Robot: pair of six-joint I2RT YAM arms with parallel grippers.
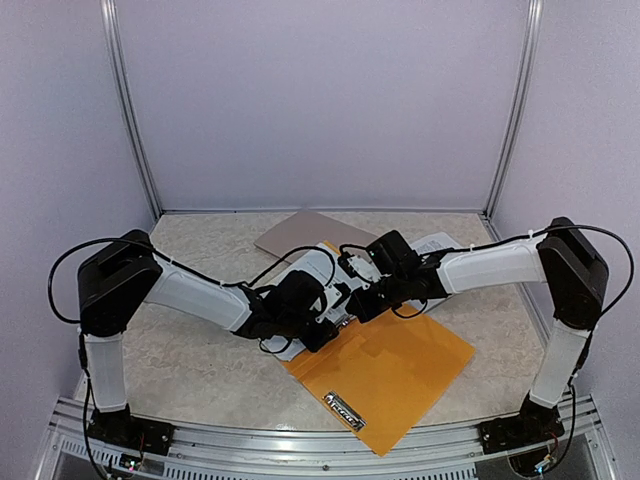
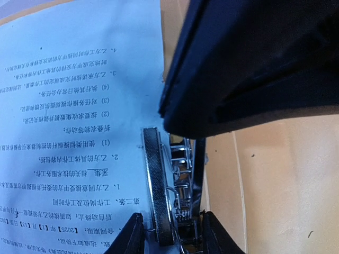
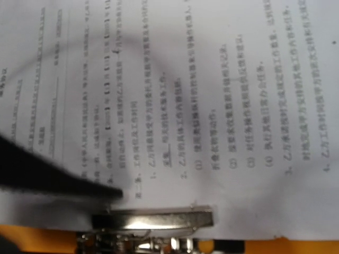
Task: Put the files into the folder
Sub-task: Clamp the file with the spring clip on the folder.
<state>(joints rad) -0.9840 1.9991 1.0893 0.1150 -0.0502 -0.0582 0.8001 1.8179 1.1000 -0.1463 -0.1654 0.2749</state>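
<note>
Up close, the left gripper (image 2: pixel 174 235) stands half-closed astride the metal clip (image 2: pixel 159 185) (gripping or not, I can't tell), the files (image 2: pixel 79 106) lie on the open orange folder (image 1: pixel 400 370), and the right gripper (image 1: pixel 362 300) rests shut, empty, on them; clipping and closing look left.

Pale, mottled table top (image 1: pixel 180 365). Flat on it, right of middle and reaching toward the near edge, an orange folder (image 1: pixel 400 375) (set corner-on, like a diamond). Farther back, a grey-brown clipboard (image 1: pixel 300 232), also lying flat. Printed white sheets (image 1: pixel 437 242) across the folder's far end, largely hidden from above.
</note>
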